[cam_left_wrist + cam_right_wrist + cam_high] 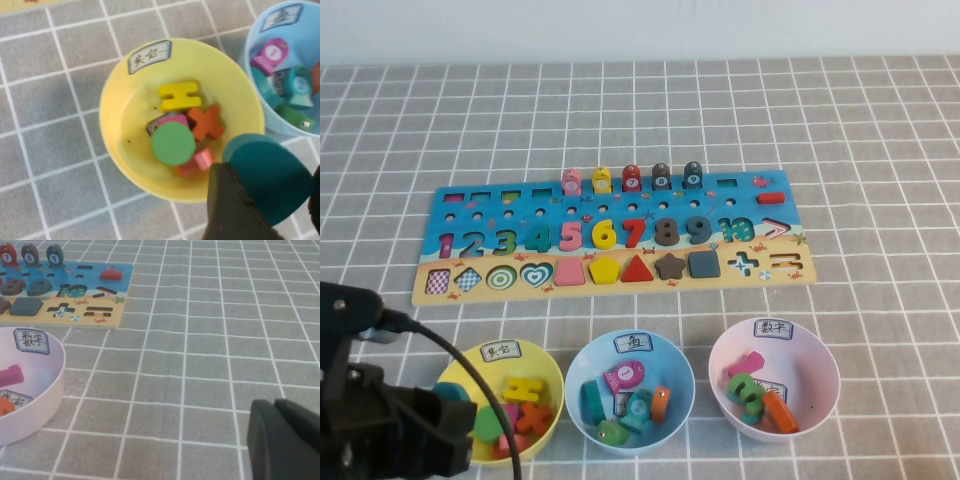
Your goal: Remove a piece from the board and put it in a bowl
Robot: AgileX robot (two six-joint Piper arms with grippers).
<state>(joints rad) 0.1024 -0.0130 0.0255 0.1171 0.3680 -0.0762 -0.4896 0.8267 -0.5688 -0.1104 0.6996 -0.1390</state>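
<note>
The heart piece (267, 177) is pinched by the left gripper (260, 200) at the yellow bowl's (115, 107) 5 o'clock rim; early release risks a bounce outside. The right gripper (285, 440) is parked, fingers pressed together.

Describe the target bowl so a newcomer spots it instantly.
Three bowls sit in a row in front of the board. The yellow bowl is the leftmost, beside the light-blue bowl, below the left gripper holding the teal piece. Right gripper: parked.
</note>
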